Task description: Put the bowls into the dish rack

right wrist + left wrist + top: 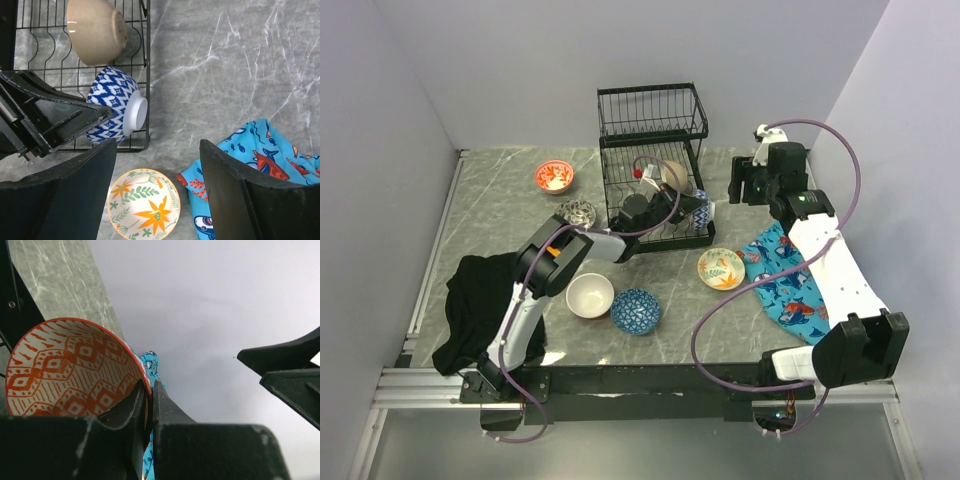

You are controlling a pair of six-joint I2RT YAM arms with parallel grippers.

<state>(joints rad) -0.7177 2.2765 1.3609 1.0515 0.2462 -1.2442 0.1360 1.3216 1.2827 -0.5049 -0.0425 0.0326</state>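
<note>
The black wire dish rack (652,112) stands at the back middle. A beige bowl (95,27) and a blue-and-white bowl (112,107) lie on their sides in its lower tray (131,148). My left gripper (150,387) reaches into the lower tier (638,208) and is shut on the rim of the blue-and-white bowl (70,370). My right gripper (157,165) is open and empty, raised right of the rack (745,185), above a floral bowl (144,210). On the table are a red bowl (554,176), a grey patterned bowl (580,212), a white bowl (590,295) and a blue bowl (636,310).
A blue whale-print cloth (790,280) lies at the right, under my right arm, next to the floral bowl (720,268). A black cloth (475,300) lies at the front left by my left arm's base. Grey walls close in the table on three sides.
</note>
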